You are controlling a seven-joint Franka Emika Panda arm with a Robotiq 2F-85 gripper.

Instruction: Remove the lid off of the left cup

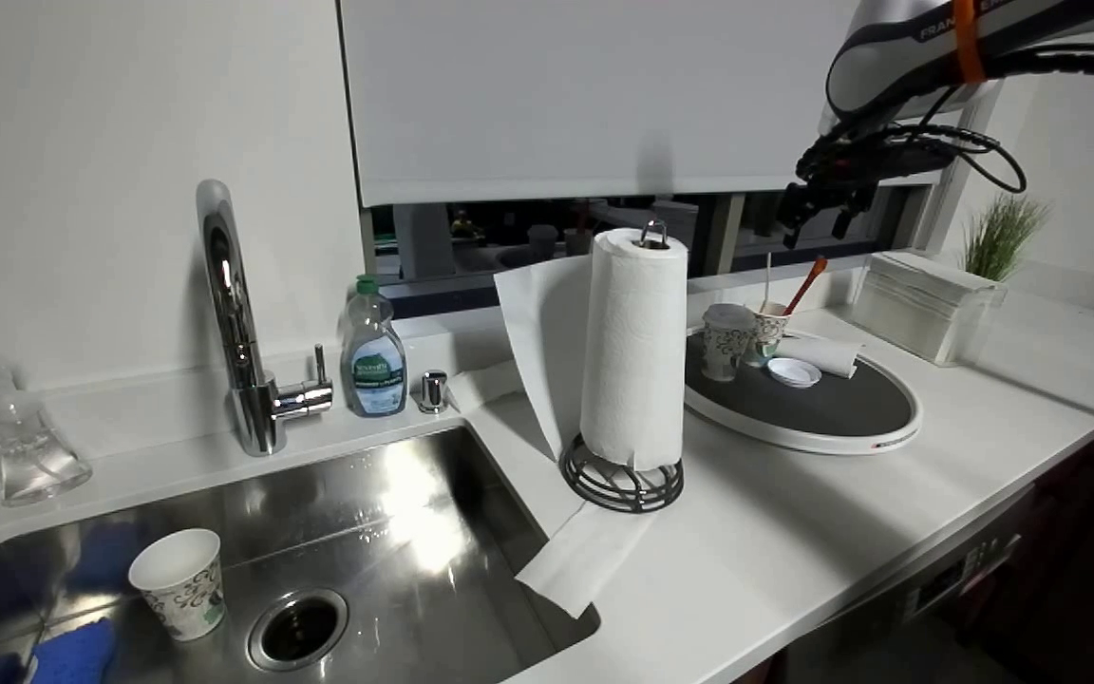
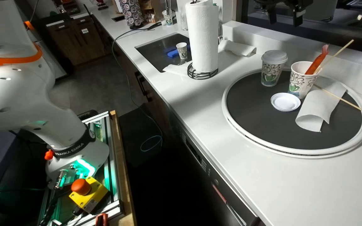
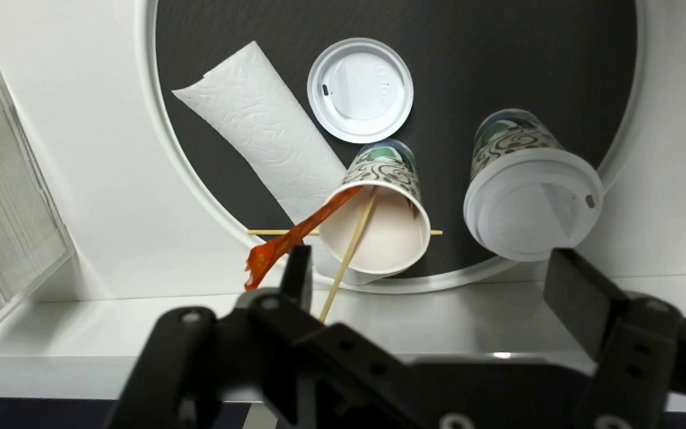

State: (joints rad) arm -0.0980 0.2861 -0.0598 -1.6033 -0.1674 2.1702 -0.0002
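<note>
Gripper (image 3: 431, 269) spread wide! Towards the back edge of the counter (image 3: 99, 179) stand a lidded cup (image 3: 530, 182) and a second cup (image 3: 392, 205) holding a wooden stick (image 3: 348, 255); farther from that edge, a loose lid (image 3: 360, 90).

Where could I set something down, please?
The white countertop is bare between its front edge and the round grey tray, itself bare up to the loose white plastic lid. Crowded behind and beside it: lidded patterned paper cup, open patterned paper cup, white paper towel.
</note>
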